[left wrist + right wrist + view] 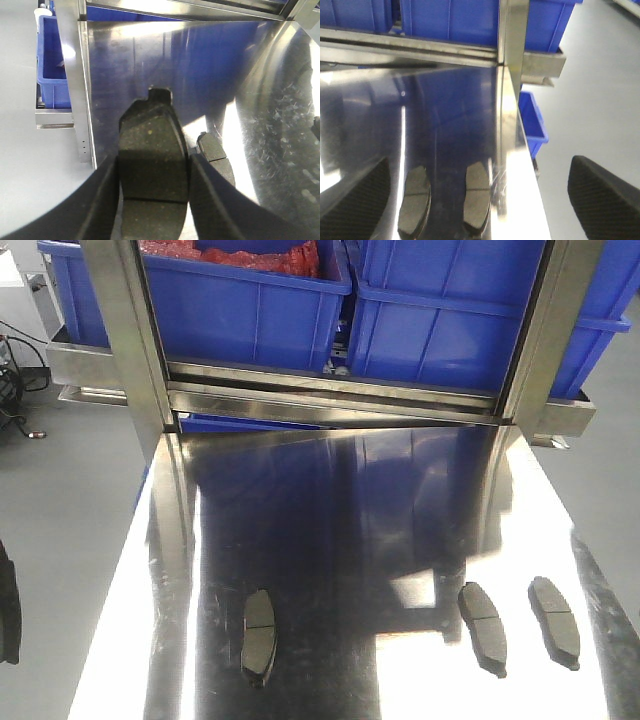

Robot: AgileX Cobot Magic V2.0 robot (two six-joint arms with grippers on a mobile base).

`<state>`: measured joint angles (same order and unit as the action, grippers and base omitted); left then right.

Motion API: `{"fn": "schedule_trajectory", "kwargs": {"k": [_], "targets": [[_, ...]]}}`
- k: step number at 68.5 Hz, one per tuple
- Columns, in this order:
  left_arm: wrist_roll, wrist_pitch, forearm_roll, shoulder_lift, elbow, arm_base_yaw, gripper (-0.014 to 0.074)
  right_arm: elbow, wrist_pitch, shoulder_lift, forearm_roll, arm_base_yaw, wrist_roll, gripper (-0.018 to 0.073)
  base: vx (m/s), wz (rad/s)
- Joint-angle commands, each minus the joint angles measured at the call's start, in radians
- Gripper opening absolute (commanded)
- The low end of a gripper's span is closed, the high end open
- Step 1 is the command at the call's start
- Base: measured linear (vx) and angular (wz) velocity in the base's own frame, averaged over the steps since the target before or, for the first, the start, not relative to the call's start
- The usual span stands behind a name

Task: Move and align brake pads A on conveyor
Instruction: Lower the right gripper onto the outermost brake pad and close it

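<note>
Three brake pads A lie on the shiny steel conveyor: one at the front left (258, 635) and two side by side at the front right (482, 625) (554, 620). My left gripper (152, 167) is shut on a fourth pad (152, 145), gripped across its width and held above the conveyor. The front-left pad (216, 155) shows just to its right. My right gripper (480, 200) hangs open over the right pair (415, 200) (476, 197), with its fingers (360, 200) spread wide and touching neither pad.
Blue crates (250, 300) sit on a steel rack (330, 400) behind the conveyor. Steel posts (125, 340) rise at the conveyor's far corners. A blue bin (532, 117) stands on the floor past the conveyor's right edge (512, 165). A further blue bin (50, 60) is at the left.
</note>
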<state>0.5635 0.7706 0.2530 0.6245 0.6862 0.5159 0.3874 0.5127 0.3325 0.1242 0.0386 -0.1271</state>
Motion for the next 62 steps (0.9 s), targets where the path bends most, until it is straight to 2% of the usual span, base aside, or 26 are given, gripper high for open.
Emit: {"fn": "schedule_trajectory", "kwargs": {"k": [1,9,24,41,62], "targets": [[0.004,-0.074,0.019,-0.001,0.028,0.006,0.0062,0.036,-0.049,0.112,-0.022,-0.007,-0.018,0.0692,0.0,0.0],[0.004,-0.074,0.019,-0.001,0.028,0.006,0.0062,0.082,-0.007,0.302,-0.06,-0.007,-0.021,0.0666,0.0,0.0],[0.004,-0.074,0.019,-0.001,0.028,0.006,0.0062,0.211,0.055,0.622,-0.056,-0.007,-0.021,0.0636,0.0,0.0],[0.004,-0.074,0.019,-0.001,0.028,0.006,0.0062,0.316,0.023,0.885,-0.048,-0.007,-0.026,0.0626,0.0,0.0],[0.004,-0.074,0.019,-0.001,0.028,0.006,0.0062,0.348,-0.065,1.079,-0.025,-0.007,-0.051,0.0608,0.0,0.0]]}}
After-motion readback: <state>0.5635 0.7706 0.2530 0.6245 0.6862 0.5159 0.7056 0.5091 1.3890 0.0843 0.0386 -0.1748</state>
